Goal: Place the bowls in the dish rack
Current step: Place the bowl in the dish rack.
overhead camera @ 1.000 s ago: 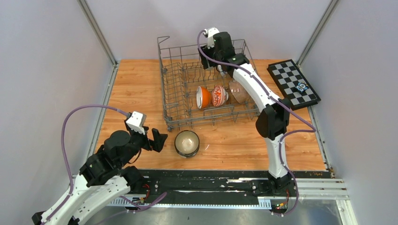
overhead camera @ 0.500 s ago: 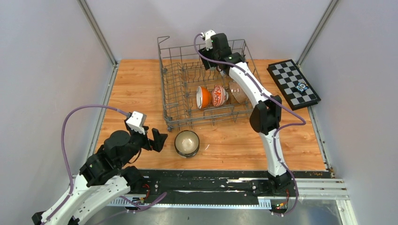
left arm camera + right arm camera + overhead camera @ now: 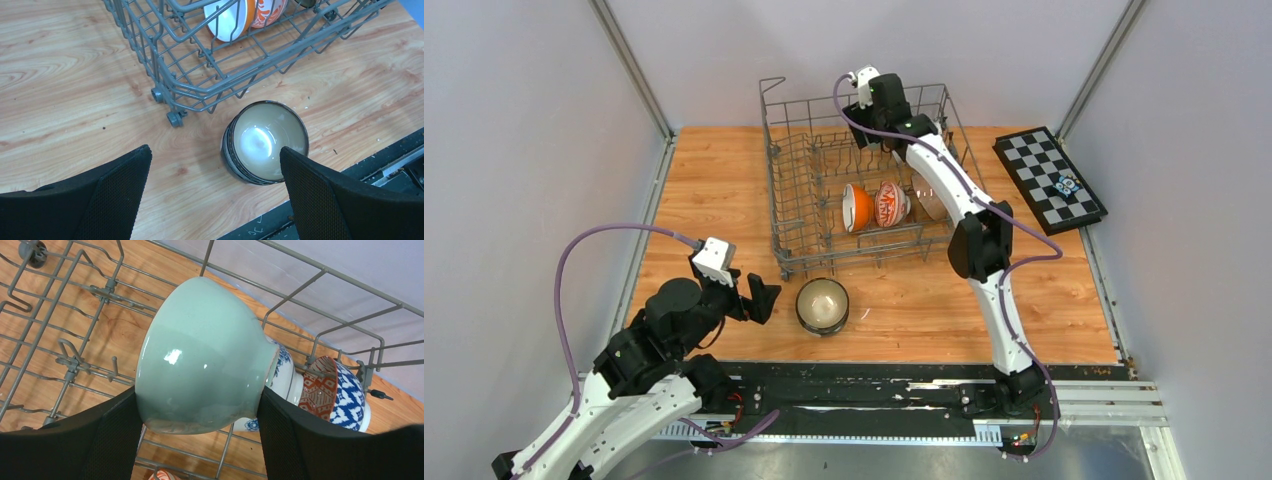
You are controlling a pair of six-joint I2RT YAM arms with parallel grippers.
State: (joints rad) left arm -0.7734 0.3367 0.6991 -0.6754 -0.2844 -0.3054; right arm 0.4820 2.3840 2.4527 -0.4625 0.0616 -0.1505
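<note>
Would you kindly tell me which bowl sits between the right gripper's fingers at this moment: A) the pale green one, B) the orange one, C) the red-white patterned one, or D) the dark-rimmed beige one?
A: in the right wrist view the pale green bowl fills the gap between the fingers of the right gripper.

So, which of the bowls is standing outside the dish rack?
The dark-rimmed beige bowl, upright on the table just in front of the dish rack. The orange bowl and the red-white patterned bowl sit inside it.
</note>
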